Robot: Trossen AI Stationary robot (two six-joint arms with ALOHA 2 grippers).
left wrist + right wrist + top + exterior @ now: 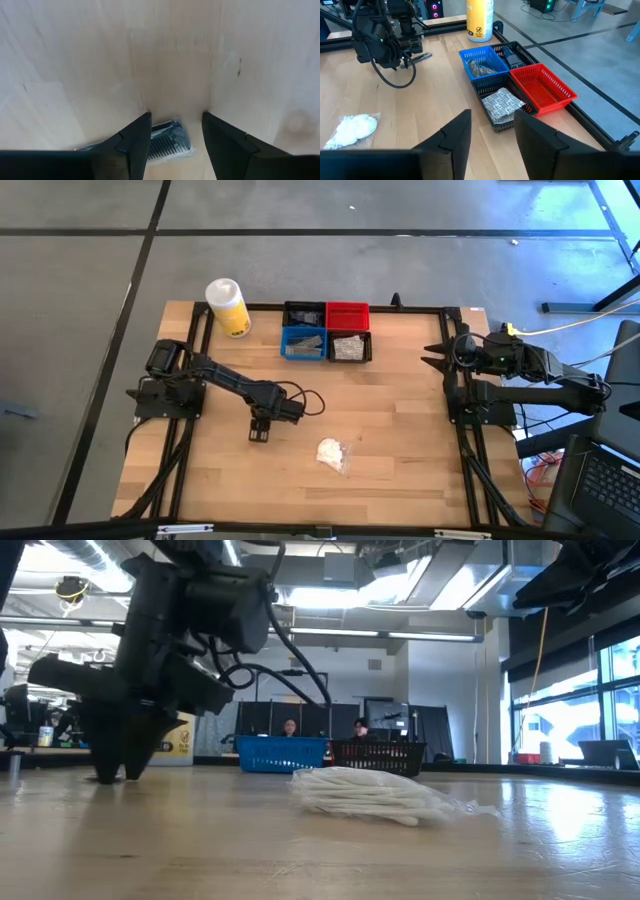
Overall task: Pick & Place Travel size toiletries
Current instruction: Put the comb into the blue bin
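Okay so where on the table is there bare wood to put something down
Bare wood runs between the white wad in clear wrap and the parked right tool, and along the near edge. It is crowded at the back by the four bins and yellow container, and around the left tool, down over a wrapped comb.

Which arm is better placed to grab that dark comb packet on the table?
Left. The left gripper is down at the table, open, with the dark comb packet lying between its fingers. The right gripper is parked at the table's far right edge, away from it.
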